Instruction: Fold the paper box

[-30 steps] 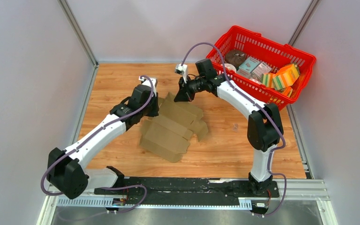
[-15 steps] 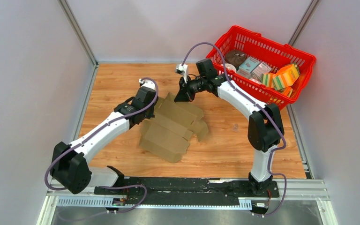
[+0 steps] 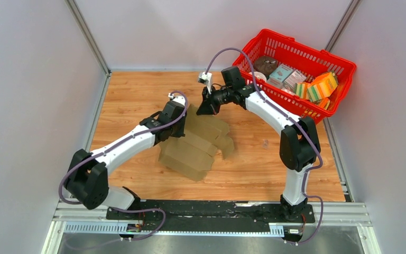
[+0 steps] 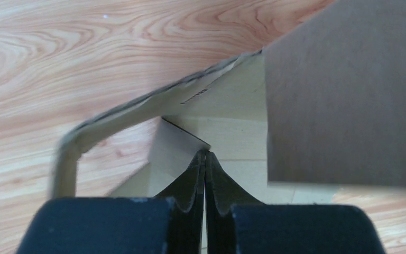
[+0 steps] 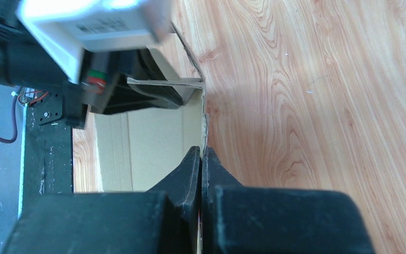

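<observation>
Top view: the paper box (image 3: 198, 145) lies at the centre of the wooden table (image 3: 132, 90). It is plain brown cardboard, only partly folded, with several panels and notched flaps overlapping. Its 9 o'clock side is tipped up off the wood, and its 3 o'clock flaps lie low.

Left gripper (image 4: 205, 161) is at the box's 10 o'clock corner. In its wrist view we see the jaws pressed together, with the corner of a pale flap running in between the tips. A bent strip of cardboard arches up at 10 o'clock of the tips. A darker panel stands close to the lens at 2 o'clock.

Right gripper (image 5: 201, 159) is at the box's 12 o'clock edge, its arm reaching in from the 3 o'clock side. Its jaws are also pressed together. A thin cardboard edge runs straight into the seam between them, so we read it as pinching that edge. Bare wood lies to the 3 o'clock side of the tips. The pale inner face of the box is at 10 o'clock, with the left arm's white camera housing (image 5: 84, 26) above it.

A red basket (image 3: 309, 50) sits at the table's 2 o'clock corner, well apart from the box. It holds colourful printed packages (image 3: 320, 84).
</observation>
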Controlling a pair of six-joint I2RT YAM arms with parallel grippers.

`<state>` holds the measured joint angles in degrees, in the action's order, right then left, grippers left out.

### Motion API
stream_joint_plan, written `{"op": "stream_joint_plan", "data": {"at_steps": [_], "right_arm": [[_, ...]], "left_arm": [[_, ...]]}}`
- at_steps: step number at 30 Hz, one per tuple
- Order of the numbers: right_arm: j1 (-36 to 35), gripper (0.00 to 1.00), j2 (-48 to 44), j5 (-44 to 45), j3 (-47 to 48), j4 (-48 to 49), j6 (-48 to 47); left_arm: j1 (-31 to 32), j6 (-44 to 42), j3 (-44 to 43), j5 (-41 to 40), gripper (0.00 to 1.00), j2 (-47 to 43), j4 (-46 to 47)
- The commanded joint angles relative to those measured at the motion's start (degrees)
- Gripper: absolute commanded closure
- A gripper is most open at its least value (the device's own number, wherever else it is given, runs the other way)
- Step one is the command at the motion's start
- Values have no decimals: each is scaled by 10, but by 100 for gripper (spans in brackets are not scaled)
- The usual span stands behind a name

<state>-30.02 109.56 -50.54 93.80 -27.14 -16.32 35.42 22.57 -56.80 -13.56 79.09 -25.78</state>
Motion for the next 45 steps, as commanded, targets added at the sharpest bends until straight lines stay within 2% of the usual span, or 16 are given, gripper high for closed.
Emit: {"op": "stream_joint_plan", "data": {"at_steps": [1, 7, 9, 10, 13, 16, 18, 20, 23, 24, 30, 33, 37, 45], "right_arm": [[0, 100, -32, -10, 2, 18, -7], [1, 100, -29, -1, 3, 9, -17], [1, 100, -25, 10, 8, -1, -23], [1, 100, -22, 16, 10, -5, -25], [1, 100, -13, 32, 24, -34, -35], [1, 100, -12, 31, 26, -36, -35], [1, 100, -15, 26, 24, -36, -35], [1, 100, -18, 21, 24, -35, -35], [0, 100, -21, 20, 21, -35, -36], [0, 100, -21, 21, 21, -35, -36], [0, 100, -16, 26, 25, -45, -41], [0, 100, -15, 21, 26, -45, -42], [0, 100, -15, 18, 26, -45, -43], [0, 100, -13, 13, 30, -48, -42]], "left_arm": [[3, 27, -2, 35, 96, 52, 71], [3, 21, 5, 16, 95, 39, 80], [2, 14, 11, 34, 91, 15, 85], [2, 13, 22, 41, 88, -16, 90], [3, 2, 49, 78, 72, -91, 113], [2, -2, 64, 73, 62, -160, 120], [2, -10, 61, 57, 60, -195, 115], [3, -16, 49, 28, 52, -205, 101], [3, -31, -15, 13, 46, -171, 48], [3, -34, -57, 14, 46, -140, 34], [2, -47, -153, 18, 46, -55, -2], [3, -56, -190, 19, 53, -20, -20], [7, -75, -211, 18, 60, 7, -32], [30, -94, -213, 18, 54, 37, -28]]}}
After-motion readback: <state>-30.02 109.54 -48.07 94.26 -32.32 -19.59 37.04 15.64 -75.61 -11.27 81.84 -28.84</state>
